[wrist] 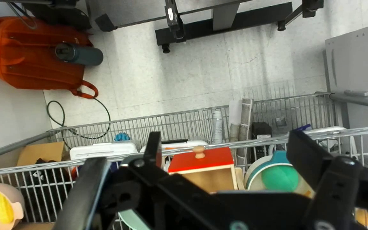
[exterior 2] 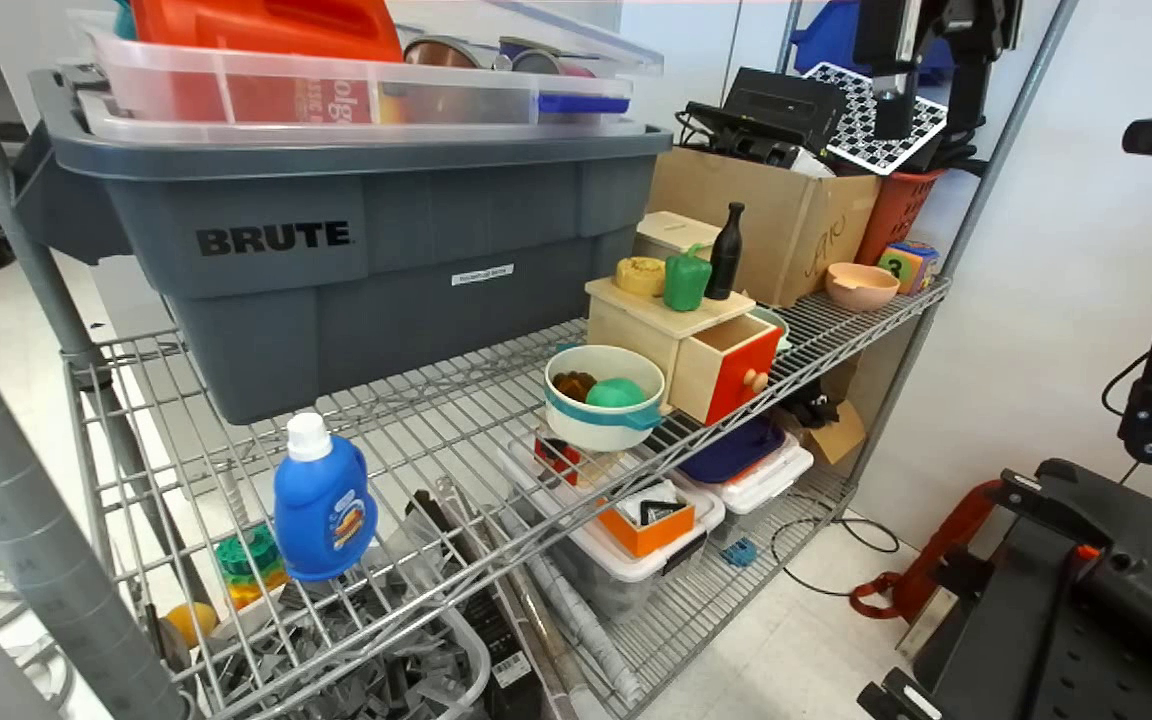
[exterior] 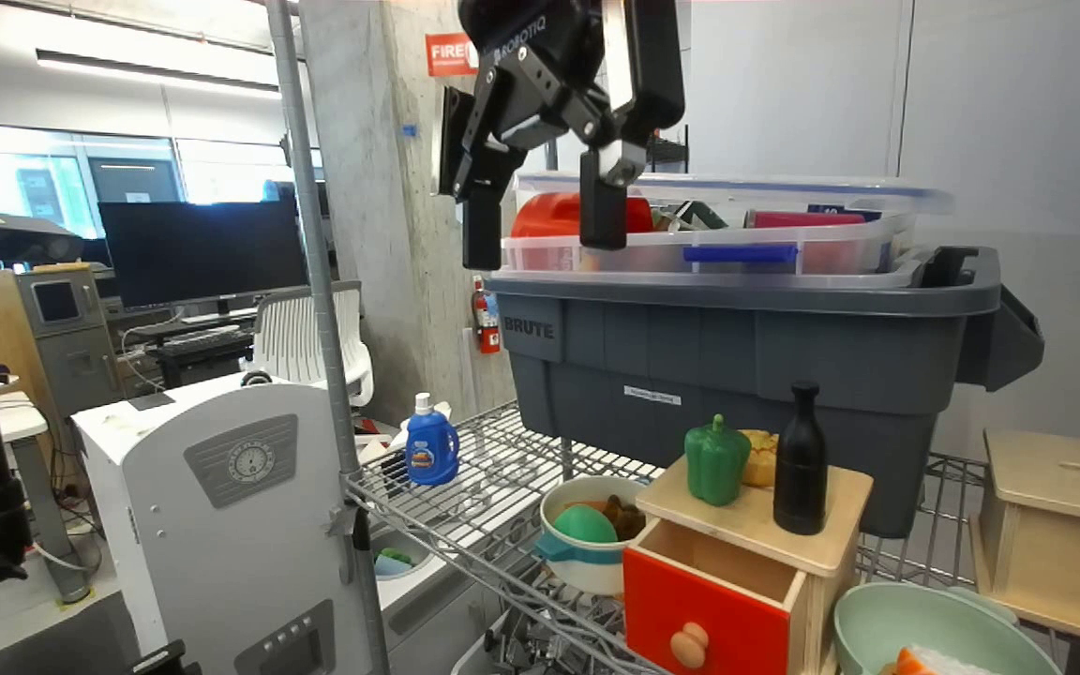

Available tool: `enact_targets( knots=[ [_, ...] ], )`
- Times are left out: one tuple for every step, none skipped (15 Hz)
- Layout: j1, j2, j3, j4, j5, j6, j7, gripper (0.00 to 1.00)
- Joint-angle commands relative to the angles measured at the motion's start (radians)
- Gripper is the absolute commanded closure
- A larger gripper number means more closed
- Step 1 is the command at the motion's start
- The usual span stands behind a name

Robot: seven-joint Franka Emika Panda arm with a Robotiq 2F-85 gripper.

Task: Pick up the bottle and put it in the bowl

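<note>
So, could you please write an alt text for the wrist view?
From above: the open gripper, a pulled-out red-fronted drawer on a wire shelf showing between its fingers. Right of the drawer, a pot holds a rounded green object; part of a pale green bowl shows lower left. An orange bag rests on the floor.

In an exterior view the black hand (exterior: pixel 543 234) hangs in the air — two fingers (exterior: pixel 604 204) pointing down, spread wide apart.

Bottle (exterior: pixel 800 469) looks smooth, bowl (exterior: pixel 877 623) matt plas, wire shelf (exterior 2: pixel 471 430) shiny mtl.
</note>
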Motion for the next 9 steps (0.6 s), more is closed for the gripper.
enact_targets(
  knots=[
    [0.011,-0.038,-0.003,-0.050,-0.015,0.028,0.019,0.00],
    [0.014,-0.044,-0.001,-0.064,-0.015,0.032,0.023,0.00],
    [0.017,-0.054,0.002,-0.080,-0.017,0.037,0.028,0.00],
    [0.021,-0.066,0.005,-0.098,-0.020,0.043,0.035,0.00],
    [0.024,-0.076,0.008,-0.115,-0.022,0.051,0.040,0.00],
    [0.028,-0.091,0.012,-0.137,-0.027,0.060,0.049,0.00],
    [0.033,-0.105,0.016,-0.157,-0.031,0.067,0.060,0.00],
    [0.039,-0.125,0.020,-0.185,-0.039,0.078,0.073,0.00],
    [0.045,-0.147,0.025,-0.214,-0.049,0.088,0.089,0.00]
  ],
)
